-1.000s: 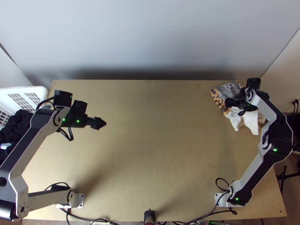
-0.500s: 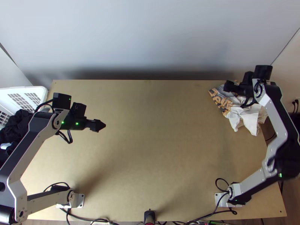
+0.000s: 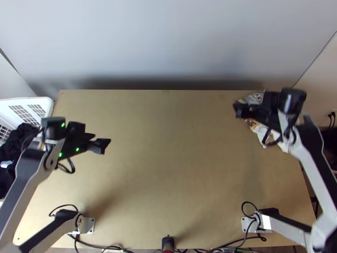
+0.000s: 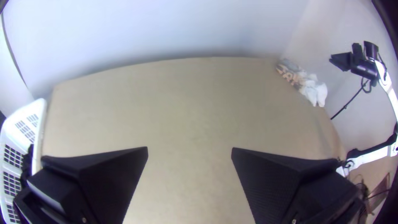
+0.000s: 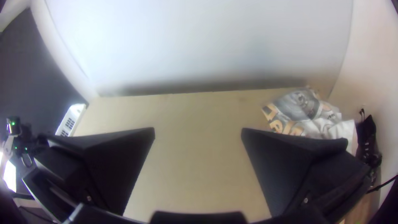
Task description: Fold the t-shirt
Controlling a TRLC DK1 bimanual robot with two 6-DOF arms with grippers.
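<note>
Right end effector [image 3: 237, 110] raised, fingers [image 5: 120, 166] apart, arm [image 3: 314, 168] bent

Table [image 3: 168, 168]: pale wood, smooth, mostly matt.
T-shirt [image 5: 304, 108]: soft cloth, creased, matt.
Basket [image 3: 47, 103]: white plastic, smooth.
Dark bundle [image 3: 17, 141]: matt cloth, rumpled.
Wall [image 3: 168, 42]: smooth, matt.
Arm links [image 3: 312, 168]: smooth, silver-grey, metal-looking.
Left gripper [image 3: 107, 146]: black, matt, finely textured fingers [image 4: 269, 178].
Right gripper [image 3: 236, 110]: black, matt fingers.

From where I stand, a pale wall [image 3: 168, 42] rises behind the light wooden table [image 3: 168, 168], with a dark shadow [image 3: 168, 83] along its foot. Black plugs [image 3: 333, 114] sit against the beige right-hand wall [image 3: 322, 86].
</note>
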